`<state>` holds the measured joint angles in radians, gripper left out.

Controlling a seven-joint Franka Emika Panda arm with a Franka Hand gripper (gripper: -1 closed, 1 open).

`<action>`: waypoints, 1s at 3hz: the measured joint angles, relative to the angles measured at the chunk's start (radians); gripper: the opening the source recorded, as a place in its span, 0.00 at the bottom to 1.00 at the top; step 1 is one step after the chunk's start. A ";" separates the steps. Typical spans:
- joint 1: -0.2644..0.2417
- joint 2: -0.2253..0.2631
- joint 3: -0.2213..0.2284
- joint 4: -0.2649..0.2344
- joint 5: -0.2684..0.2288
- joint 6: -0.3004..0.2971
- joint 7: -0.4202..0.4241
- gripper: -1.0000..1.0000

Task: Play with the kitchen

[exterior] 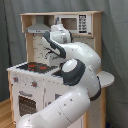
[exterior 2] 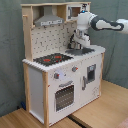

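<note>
One kitchen [exterior 2: 60, 75], white and light wood, upright on a wooden surface [exterior 2: 100, 112], long axis vertical, front facing the second exterior view's lower right. Fittings: one grey hood [exterior 2: 49, 20], one pegboard back [exterior 2: 50, 39], one stovetop [exterior 2: 50, 59] with red rings, one oven door [exterior 2: 64, 96], two knobs [exterior 2: 56, 76]. Sink contents hidden by the pincer [exterior 2: 78, 42], which hangs over the sink end; whether it is open cannot be told.
</note>
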<state>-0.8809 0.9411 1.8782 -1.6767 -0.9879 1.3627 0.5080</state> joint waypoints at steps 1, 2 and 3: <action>0.030 0.002 -0.015 0.017 0.032 -0.090 -0.019 0.00; 0.015 0.002 -0.006 0.018 0.067 -0.182 -0.026 0.00; 0.009 0.002 -0.008 0.049 0.065 -0.267 -0.074 0.00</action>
<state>-0.8719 0.9435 1.8704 -1.6272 -0.9228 1.0953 0.4336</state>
